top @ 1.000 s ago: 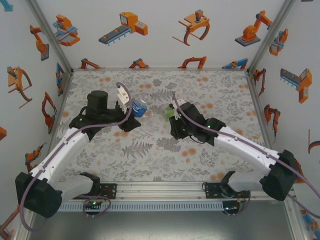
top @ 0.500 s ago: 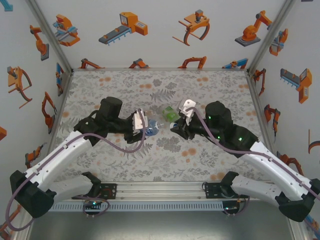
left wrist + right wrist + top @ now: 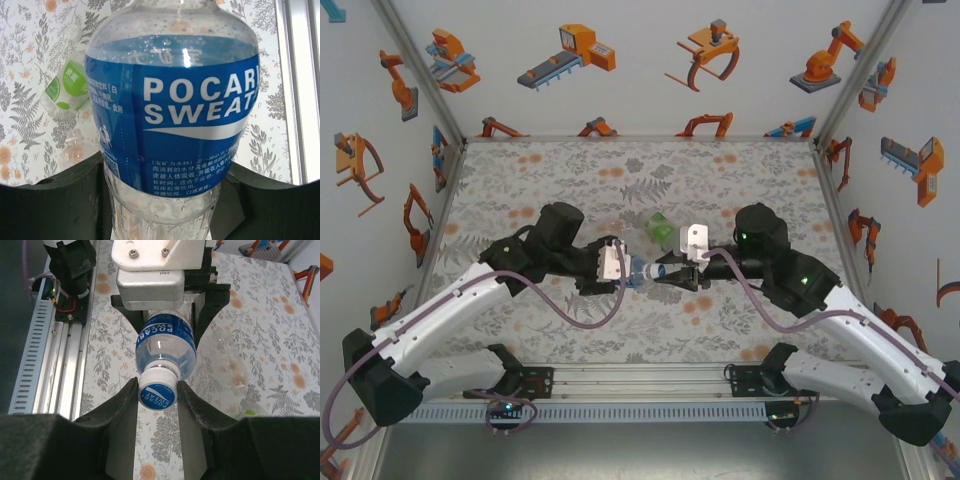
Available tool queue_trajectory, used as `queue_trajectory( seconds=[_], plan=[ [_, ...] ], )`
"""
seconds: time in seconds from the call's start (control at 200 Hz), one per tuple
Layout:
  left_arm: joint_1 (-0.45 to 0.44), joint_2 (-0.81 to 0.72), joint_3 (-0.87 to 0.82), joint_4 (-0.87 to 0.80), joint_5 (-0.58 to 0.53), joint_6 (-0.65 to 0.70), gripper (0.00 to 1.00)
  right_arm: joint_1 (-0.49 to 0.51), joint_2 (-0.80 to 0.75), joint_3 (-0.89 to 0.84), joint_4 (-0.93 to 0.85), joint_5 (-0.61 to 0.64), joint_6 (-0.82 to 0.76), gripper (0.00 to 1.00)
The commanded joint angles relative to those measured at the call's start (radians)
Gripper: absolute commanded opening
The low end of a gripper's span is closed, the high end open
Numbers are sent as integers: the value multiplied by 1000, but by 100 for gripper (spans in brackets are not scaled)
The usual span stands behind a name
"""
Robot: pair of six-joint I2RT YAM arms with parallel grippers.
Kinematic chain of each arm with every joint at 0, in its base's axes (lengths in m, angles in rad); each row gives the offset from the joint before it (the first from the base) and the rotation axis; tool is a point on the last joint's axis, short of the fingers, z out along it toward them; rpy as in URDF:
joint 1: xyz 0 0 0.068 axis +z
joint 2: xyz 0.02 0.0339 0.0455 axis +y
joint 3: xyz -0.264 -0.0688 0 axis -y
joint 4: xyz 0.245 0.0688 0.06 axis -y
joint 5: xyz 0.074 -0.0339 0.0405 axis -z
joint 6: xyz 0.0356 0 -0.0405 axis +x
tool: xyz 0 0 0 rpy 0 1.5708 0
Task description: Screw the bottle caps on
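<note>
While central, left end effector point(image 3: 631, 272) tight on bottle point(image 3: 170, 115), right end effector point(image 3: 157, 388) on cap point(image 3: 157, 394)

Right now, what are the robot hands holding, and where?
The left gripper clamps the blue-label bottle by its lower body; the right gripper pinches its white cap.

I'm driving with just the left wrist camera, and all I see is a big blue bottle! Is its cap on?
Observer: Yes. A cap sits on the neck of the blue bottle, pinched by the right claw.
Kid: Is the bottle standing up?
Observer: No. The left claw holds it sideways, cap end toward the right claw.
Kid: Where's the green bottle from up top?
Observer: The green bottle is on the table, just beyond the two claws.
</note>
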Motion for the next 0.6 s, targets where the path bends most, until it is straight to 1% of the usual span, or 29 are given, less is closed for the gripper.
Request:
queue_trajectory(
  seconds=[0.0,0.13,0.27,0.596],
  plan=[
    [-11,-12,36,-19,9,19,0,-1,7,17,11,-52,-32,5],
    [-16,-18,38,-20,21,10,0,0,10,10,5,-45,-33,5],
    [-15,-27,33,-5,31,-1,0,0,5,6,-11,1,-38,4],
    [-16,-31,31,10,39,-28,0,2,-2,-1,-34,14,-42,2]
  ],
)
